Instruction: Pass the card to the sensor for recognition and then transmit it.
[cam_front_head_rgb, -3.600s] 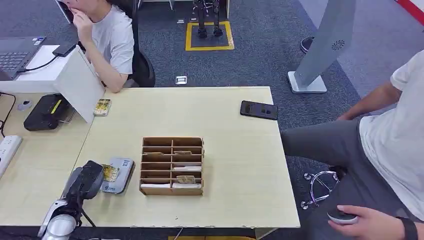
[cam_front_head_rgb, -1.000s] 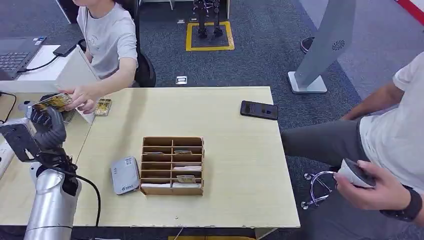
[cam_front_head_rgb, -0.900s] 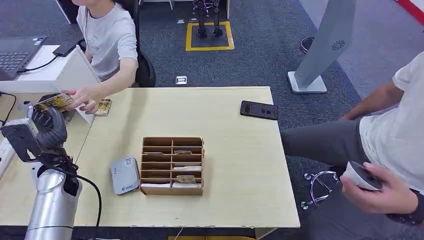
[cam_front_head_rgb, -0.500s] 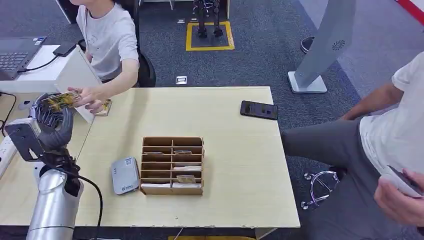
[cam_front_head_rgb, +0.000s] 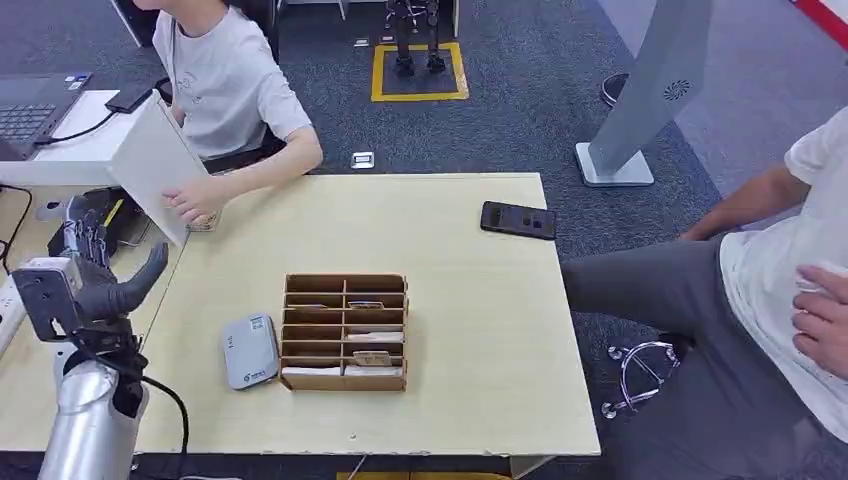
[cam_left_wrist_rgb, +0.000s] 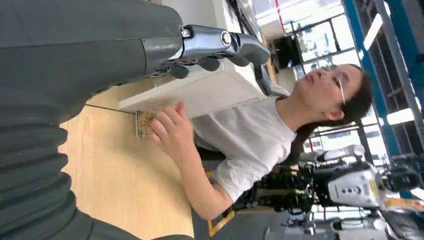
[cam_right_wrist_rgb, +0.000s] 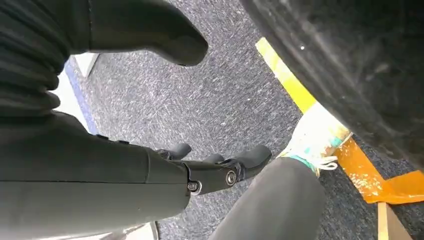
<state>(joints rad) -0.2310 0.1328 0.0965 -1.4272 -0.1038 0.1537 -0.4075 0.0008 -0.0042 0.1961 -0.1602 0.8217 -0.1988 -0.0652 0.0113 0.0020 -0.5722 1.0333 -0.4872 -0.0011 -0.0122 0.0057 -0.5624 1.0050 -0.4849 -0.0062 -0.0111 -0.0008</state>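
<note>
Head view, wooden table (cam_front_head_rgb: 470, 300), grey carpet (cam_front_head_rgb: 500, 130)

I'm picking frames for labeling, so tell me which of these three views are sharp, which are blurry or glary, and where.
Head view: evenly lit and sharp across the table, soft shadows, slight blur on the person's hand. Left wrist view: the left hand up close is soft, the windows behind glare white. Right wrist view: the right hand and carpet are fairly sharp, while the dark shape nearest the lens is blurred.
</note>
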